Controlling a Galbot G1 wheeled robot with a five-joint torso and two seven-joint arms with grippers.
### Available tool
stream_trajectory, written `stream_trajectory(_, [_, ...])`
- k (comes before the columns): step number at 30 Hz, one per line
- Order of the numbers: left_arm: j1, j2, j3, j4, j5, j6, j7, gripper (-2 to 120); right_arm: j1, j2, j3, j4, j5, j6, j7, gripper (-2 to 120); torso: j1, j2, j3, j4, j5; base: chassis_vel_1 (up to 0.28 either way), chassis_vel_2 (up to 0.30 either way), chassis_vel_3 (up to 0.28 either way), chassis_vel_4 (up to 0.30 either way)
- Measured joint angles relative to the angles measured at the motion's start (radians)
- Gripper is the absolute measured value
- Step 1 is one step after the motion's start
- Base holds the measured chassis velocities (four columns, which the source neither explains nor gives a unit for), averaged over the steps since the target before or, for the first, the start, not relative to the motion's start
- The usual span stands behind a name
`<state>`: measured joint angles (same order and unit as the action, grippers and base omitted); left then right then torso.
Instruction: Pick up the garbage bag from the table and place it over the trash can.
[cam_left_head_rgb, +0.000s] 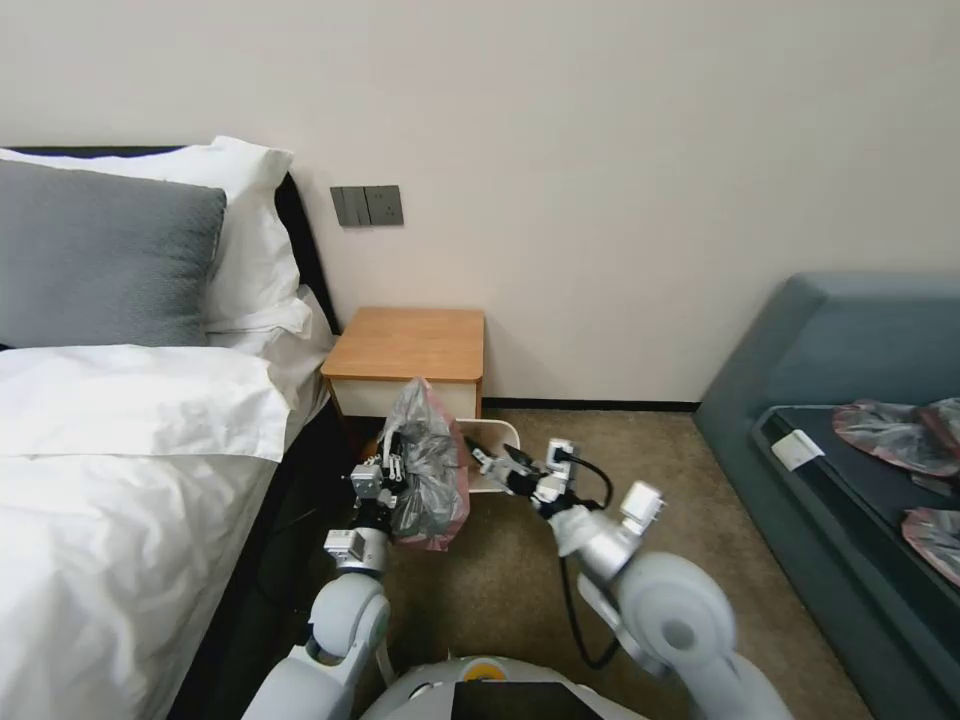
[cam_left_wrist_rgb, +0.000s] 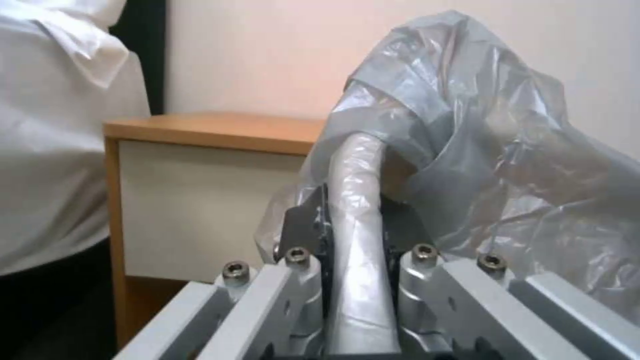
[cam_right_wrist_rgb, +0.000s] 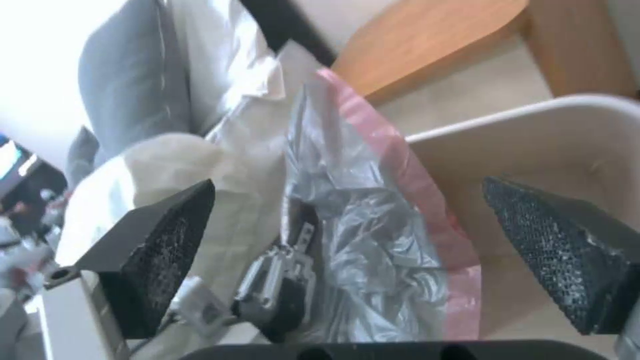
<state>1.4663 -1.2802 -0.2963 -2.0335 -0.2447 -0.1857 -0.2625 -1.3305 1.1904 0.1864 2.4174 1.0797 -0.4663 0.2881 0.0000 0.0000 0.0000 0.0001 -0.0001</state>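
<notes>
The bed (cam_left_head_rgb: 120, 480) with its white bedding lies close on the robot's left, one grey pillow (cam_left_head_rgb: 100, 255) and white pillows (cam_left_head_rgb: 250, 230) piled at its head; its dark side panel runs right beside the left arm, leaving little room there. On the right a blue-grey sofa (cam_left_head_rgb: 830, 340) stands well apart, with flat grey-pink plastic bags (cam_left_head_rgb: 895, 435) spread on its seat; at least two can be counted. Between bed and sofa is open brown carpet (cam_left_head_rgb: 650, 450).

One worktop (cam_left_head_rgb: 408, 345) stands against the wall just beside the bed, its light-brown top bare. One trash can (cam_left_head_rgb: 492, 455) sits on the carpet right in front of it, its rim close to the worktop's front edge.

The single garbage bag (cam_left_head_rgb: 428, 470) is off the worktop and in the air, hanging crumpled at the trash can's left side, its pink-red edge toward the bin. The left gripper (cam_left_head_rgb: 388, 465) holds it: in the left wrist view its jaws are clamped on a gathered fold of the garbage bag (cam_left_wrist_rgb: 467, 150), the rest billowing up past the worktop (cam_left_wrist_rgb: 213, 127).

The right gripper (cam_left_head_rgb: 478, 455) hovers over the trash can's open mouth, jaws spread wide apart; in its wrist view the two dark pads (cam_right_wrist_rgb: 160, 240) frame the garbage bag (cam_right_wrist_rgb: 360, 240) and the bin's inner wall (cam_right_wrist_rgb: 533, 145), touching neither
</notes>
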Motion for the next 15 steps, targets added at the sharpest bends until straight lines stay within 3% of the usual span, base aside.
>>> stream_trajectory(15, [0.007, 0.01, -0.026, -0.031, -0.005, 0.0, 0.021, 9, 0.234, 0.033, -0.175, -0.229, -0.086, 0.023, 0.025, 100, 0.0, 0.0, 0.0, 0.0, 0.0, 0.0, 0.0, 0.0, 0.0])
